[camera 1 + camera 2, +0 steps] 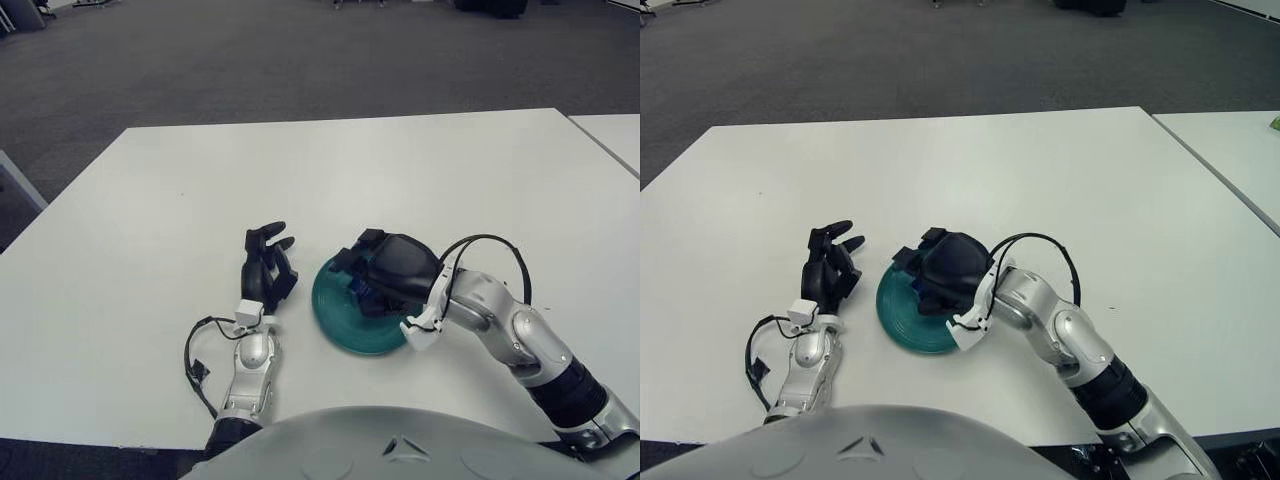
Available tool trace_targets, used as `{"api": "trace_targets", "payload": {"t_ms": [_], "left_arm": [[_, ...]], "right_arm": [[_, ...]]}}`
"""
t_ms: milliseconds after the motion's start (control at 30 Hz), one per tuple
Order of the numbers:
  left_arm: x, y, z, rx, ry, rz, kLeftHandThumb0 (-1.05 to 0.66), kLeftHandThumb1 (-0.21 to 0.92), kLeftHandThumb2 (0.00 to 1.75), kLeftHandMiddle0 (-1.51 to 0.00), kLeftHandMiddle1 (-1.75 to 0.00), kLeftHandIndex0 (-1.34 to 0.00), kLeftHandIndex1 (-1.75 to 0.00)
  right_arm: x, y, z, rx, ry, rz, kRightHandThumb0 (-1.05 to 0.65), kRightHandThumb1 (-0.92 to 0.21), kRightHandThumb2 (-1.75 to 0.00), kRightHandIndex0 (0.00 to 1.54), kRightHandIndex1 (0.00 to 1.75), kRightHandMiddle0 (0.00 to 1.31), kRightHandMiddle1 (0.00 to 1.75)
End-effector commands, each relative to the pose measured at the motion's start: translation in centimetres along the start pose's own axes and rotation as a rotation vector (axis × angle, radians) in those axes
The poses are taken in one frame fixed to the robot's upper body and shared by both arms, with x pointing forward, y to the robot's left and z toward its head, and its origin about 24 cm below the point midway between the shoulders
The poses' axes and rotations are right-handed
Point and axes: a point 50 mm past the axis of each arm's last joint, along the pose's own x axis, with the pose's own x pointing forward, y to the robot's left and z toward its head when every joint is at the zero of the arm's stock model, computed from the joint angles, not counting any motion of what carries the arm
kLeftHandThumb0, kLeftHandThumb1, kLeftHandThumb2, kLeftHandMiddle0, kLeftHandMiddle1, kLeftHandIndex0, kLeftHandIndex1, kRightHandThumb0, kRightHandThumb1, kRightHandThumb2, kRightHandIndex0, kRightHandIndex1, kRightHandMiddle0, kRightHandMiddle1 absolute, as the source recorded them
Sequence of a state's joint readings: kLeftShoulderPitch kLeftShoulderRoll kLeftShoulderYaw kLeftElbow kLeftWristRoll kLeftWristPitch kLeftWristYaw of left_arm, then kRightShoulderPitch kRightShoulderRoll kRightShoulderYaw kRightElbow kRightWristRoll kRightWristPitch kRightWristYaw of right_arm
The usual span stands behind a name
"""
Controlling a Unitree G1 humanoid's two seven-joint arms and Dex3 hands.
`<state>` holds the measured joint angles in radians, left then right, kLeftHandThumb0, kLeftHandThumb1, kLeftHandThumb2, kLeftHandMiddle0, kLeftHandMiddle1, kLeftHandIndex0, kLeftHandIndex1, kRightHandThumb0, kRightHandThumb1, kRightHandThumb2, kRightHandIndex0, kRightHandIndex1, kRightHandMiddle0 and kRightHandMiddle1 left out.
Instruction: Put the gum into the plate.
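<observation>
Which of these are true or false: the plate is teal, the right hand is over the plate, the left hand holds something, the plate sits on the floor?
1. The plate is teal. True.
2. The right hand is over the plate. True; a small blue item shows beneath it.
3. The left hand holds something. False: its fingers are spread and hold nothing, left of the plate.
4. The plate sits on the floor. False: it is on the white table.
</observation>
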<state>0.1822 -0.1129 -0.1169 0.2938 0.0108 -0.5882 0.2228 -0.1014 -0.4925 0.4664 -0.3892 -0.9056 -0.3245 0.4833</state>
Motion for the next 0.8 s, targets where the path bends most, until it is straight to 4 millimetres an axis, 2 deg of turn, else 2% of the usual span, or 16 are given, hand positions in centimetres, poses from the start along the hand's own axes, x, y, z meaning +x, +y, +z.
{"api": "trace_targets", "payload": {"t_ms": [0, 267, 567, 767], "left_arm": [[-1.3, -0.18, -1.71, 0.003, 0.066, 0.011, -0.85, 0.92, 0.98, -0.23, -0.98, -0.03, -1.19], [-1.27, -0.08, -1.84, 0.011, 0.06, 0.005, -0.85, 0.92, 0.99, -0.21, -0.97, -0.03, -1.19], [-1.34, -0.1, -2.1, -0.004, 0.086, -0.02, -0.84, 0.92, 0.98, -0.23, -0.87, -0.03, -1.17], [-1.2, -0.25, -2.04, -0.05, 0.087, -0.032, -0.84, 0.92, 0.95, -0.27, -0.88, -0.05, -1.18]], "right_arm": [[-0.16, -0.28, -0.14, 0.042, 0.0, -0.017, -0.96, -0.92, -1.13, 0.17, 0.06, 0.0, 0.36], [-0.05, 0.29, -0.26, 0.129, 0.003, 0.004, -0.98, -0.92, -1.14, 0.15, 0.04, 0.0, 0.33], [-0.21, 0.61, -0.47, 0.189, 0.003, -0.009, -1.0, -0.92, -1.13, 0.13, 0.02, 0.0, 0.3], [-0.63, 0.33, -0.99, 0.337, 0.046, -0.097, -1.01, -0.92, -1.11, 0.16, 0.03, 0.0, 0.31]]}}
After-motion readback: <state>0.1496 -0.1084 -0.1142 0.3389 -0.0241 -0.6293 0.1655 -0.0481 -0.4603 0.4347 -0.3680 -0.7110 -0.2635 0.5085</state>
